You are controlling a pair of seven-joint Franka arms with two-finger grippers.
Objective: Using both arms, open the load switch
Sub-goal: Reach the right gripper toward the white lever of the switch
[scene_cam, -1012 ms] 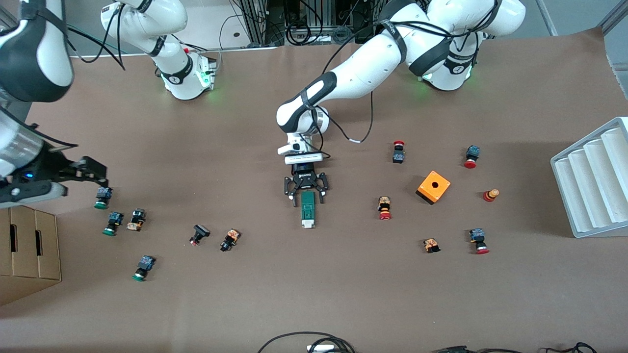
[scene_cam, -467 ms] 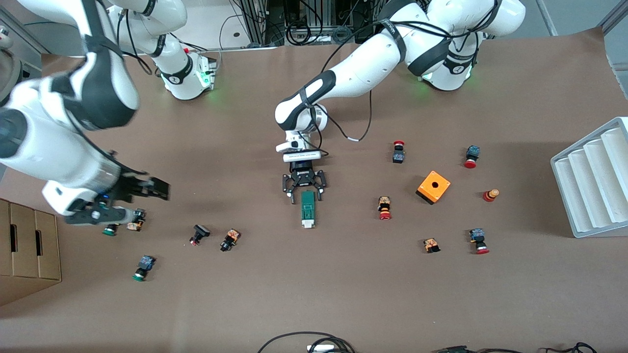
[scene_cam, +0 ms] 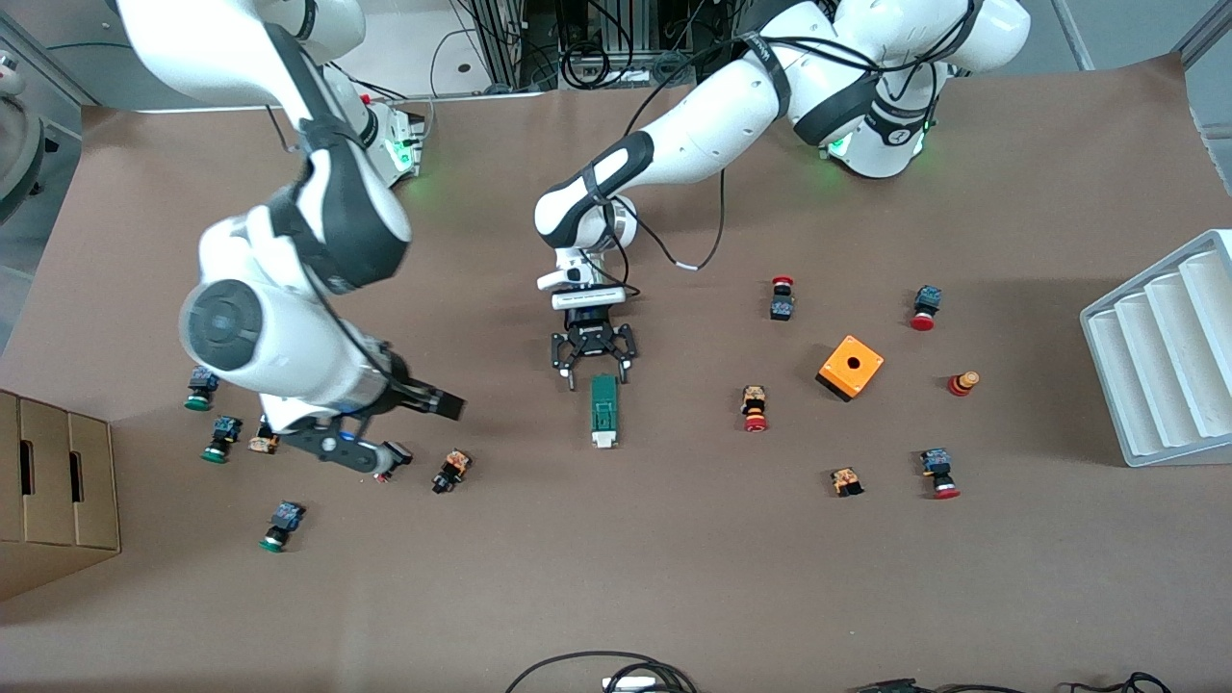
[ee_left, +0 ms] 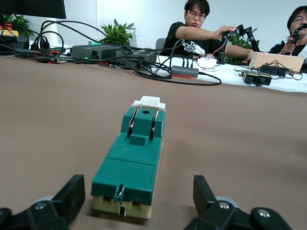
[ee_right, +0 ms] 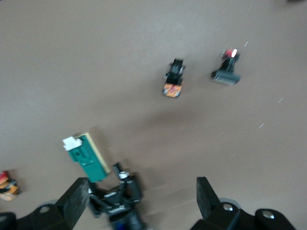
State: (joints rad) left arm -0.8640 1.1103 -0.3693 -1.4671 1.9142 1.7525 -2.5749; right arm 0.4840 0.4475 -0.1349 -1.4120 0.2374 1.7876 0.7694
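The load switch (scene_cam: 603, 409) is a narrow green bar with a white end piece, lying flat mid-table with the white end nearer the front camera. My left gripper (scene_cam: 599, 379) is low at the switch's other end and open. In the left wrist view the fingers (ee_left: 71, 194) stand to either side of the load switch (ee_left: 134, 163) with gaps, not touching it. My right gripper (scene_cam: 420, 427) hangs open in the air toward the right arm's end of the table. The right wrist view shows its gripper (ee_right: 141, 196) empty, the load switch (ee_right: 86, 158) below it.
An orange cube (scene_cam: 851, 366) and several red-capped push buttons lie toward the left arm's end. More push buttons (scene_cam: 450, 470) lie under and around the right arm. A white ribbed rack (scene_cam: 1165, 356) and a cardboard box (scene_cam: 53, 491) stand at the table's two ends.
The right arm has swung in from its end of the table toward the middle, gripper open throughout. The left gripper has shifted slightly. The load switch has not moved.
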